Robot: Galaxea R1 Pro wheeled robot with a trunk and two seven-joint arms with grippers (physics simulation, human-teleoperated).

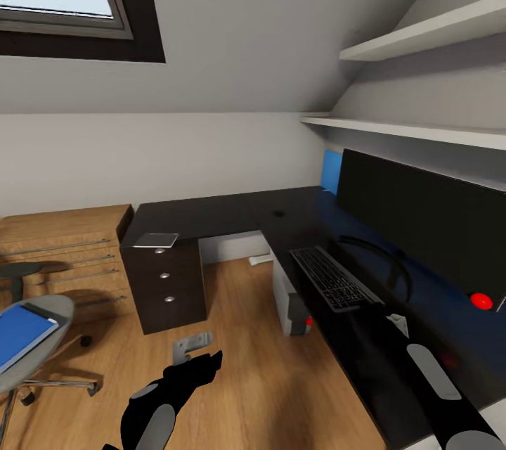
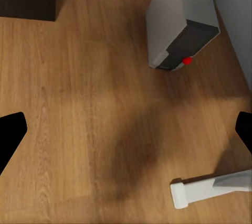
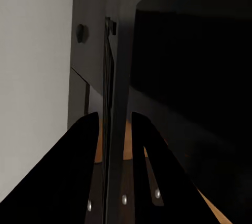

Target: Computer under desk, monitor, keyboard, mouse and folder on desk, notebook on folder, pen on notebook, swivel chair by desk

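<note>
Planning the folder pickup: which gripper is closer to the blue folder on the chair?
Left. The left gripper hangs over the floor beside the folder; the right gripper is across at the desk.

Right gripper (image 3: pixel 116 145), black fingers (image 3: pixel 68 171) close on either side of the keyboard's (image 3: pixel 111 103) thin edge.

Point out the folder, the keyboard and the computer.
folder (image 1: pixel 21 336): head view, middle of its blue cover, lying on the chair seat.
keyboard (image 1: pixel 334 278): head view, centre of the key field, on the desk.
computer (image 2: pixel 176 22): left wrist view, its pale side panel.
</note>
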